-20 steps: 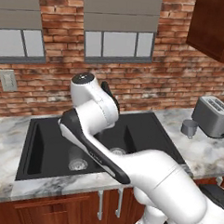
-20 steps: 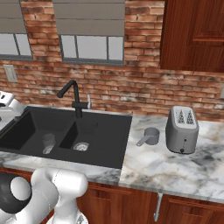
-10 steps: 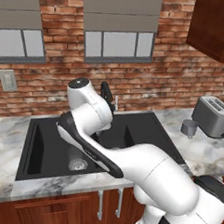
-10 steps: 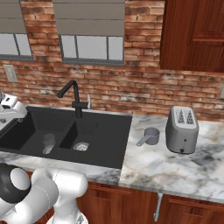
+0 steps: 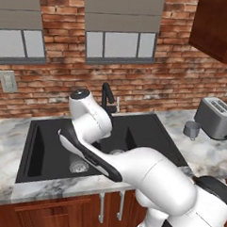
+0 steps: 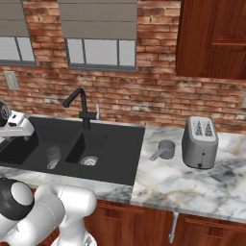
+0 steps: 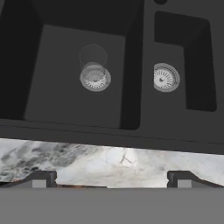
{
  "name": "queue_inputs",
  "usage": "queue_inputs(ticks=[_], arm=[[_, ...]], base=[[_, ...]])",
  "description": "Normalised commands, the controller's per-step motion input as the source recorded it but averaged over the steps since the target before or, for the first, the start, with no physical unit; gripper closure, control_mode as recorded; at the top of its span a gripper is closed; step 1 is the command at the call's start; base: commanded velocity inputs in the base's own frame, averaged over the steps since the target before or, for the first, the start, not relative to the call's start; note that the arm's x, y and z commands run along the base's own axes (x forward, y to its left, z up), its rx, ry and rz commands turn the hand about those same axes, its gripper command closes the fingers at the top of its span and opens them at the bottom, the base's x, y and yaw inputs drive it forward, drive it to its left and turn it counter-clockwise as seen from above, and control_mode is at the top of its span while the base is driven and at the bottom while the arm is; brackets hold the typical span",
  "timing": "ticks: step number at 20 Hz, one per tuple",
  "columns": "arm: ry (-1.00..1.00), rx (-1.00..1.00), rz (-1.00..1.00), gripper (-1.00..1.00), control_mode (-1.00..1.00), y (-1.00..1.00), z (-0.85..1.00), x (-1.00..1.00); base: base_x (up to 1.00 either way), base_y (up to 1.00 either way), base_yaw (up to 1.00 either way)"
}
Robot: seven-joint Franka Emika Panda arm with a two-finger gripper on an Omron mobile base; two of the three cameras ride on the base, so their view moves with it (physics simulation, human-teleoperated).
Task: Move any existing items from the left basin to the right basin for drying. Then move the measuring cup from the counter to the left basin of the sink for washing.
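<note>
A clear drinking glass [image 7: 92, 59] stands in the left basin [image 7: 52, 92] of the black sink, just beyond its drain; it also shows as a pale glass [image 6: 53, 156]. The right basin [image 7: 175, 48] holds just its drain. My gripper [image 7: 111, 179] hangs open above the sink's front rim and the marble counter edge, well above the glass, with nothing between its fingertips [image 7: 41, 178]. The grey measuring cup [image 6: 164, 150] sits on the counter right of the sink, beside the toaster, seen too as the cup [image 5: 192, 129].
A silver toaster [image 6: 201, 141] stands on the marble counter right of the cup. The black faucet [image 6: 79, 103] rises behind the divider between the basins. My white arm [image 5: 93, 133] arches over the sink in the left base view. A brick wall with windows backs the counter.
The arm has lowered over the sink. The gripper stayed open; the glass and measuring cup have not moved.
</note>
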Motion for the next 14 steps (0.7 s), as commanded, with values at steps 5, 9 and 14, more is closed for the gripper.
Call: queue_inputs(ticks=[5, 9, 14], arm=[[0.00, 0.03, 0.01, -1.00, -1.00, -0.01, -0.31, 0.15], [0.00, 0.00, 0.03, -1.00, -1.00, -0.01, -0.26, 0.20], [0.00, 0.00, 0.01, -1.00, -1.00, 0.00, -0.21, 0.29]], base=[[0.00, 0.00, 0.00], [0.00, 0.00, 0.00], [0.00, 0.00, 0.00]])
